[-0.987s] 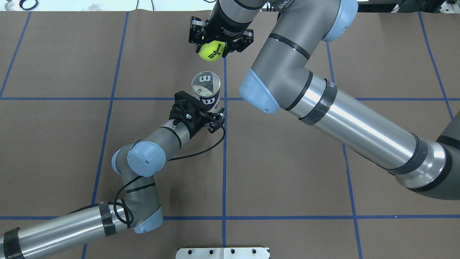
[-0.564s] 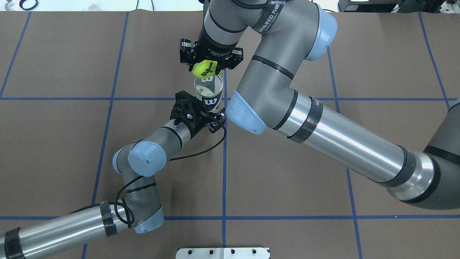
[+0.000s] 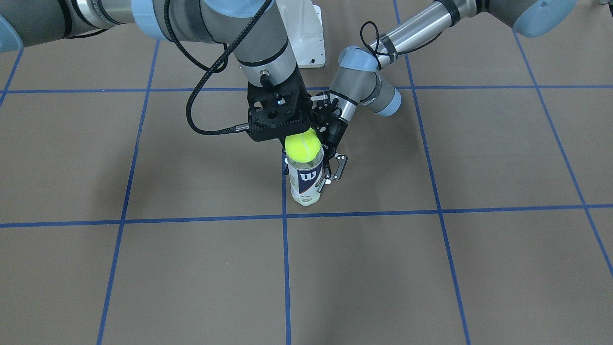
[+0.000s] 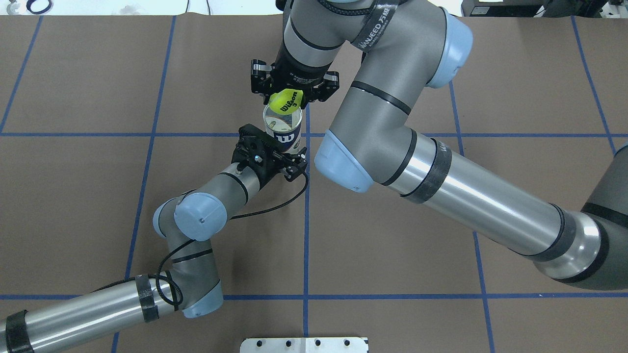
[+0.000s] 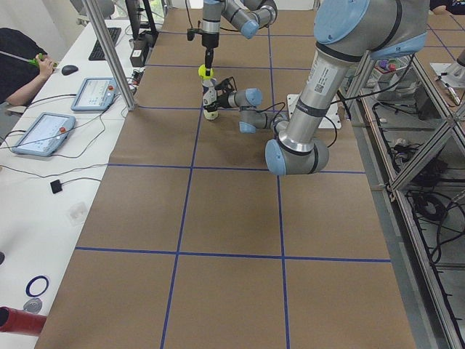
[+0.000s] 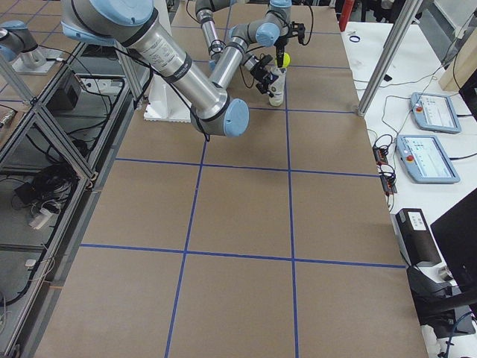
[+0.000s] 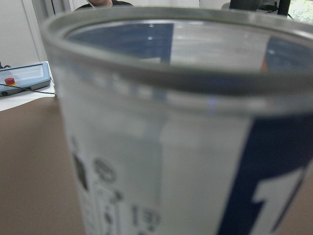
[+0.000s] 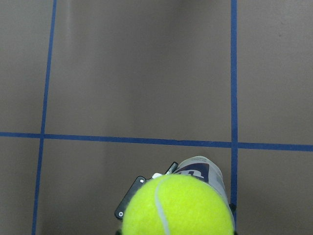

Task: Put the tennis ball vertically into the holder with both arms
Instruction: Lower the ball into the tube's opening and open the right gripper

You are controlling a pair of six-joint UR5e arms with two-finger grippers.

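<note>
The holder [image 4: 284, 128] is a clear can with a white and navy "W" label. It stands upright on the brown mat, mouth up. My left gripper [image 4: 288, 153] is open around the holder's lower part from the near side; it also shows in the front view [image 3: 323, 167]. The can fills the left wrist view [image 7: 161, 147]. My right gripper [image 4: 286, 101] points down and is shut on a yellow tennis ball [image 3: 302, 146]. The ball sits directly over the holder's mouth [image 3: 304, 165], at the rim. The right wrist view shows the ball [image 8: 176, 205] above the can [image 8: 201, 169].
The white bolted pedestal base [image 3: 306, 33] stands behind the arms and shows at the near edge in the overhead view [image 4: 304, 344]. Blue tape lines [image 4: 305, 235] grid the mat. Tablets [image 5: 43, 131] lie on the side table beyond the far edge.
My right gripper has carried the ball from beyond the holder toward the robot and down, to just over the holder's mouth. My left gripper and the holder have stayed still.
</note>
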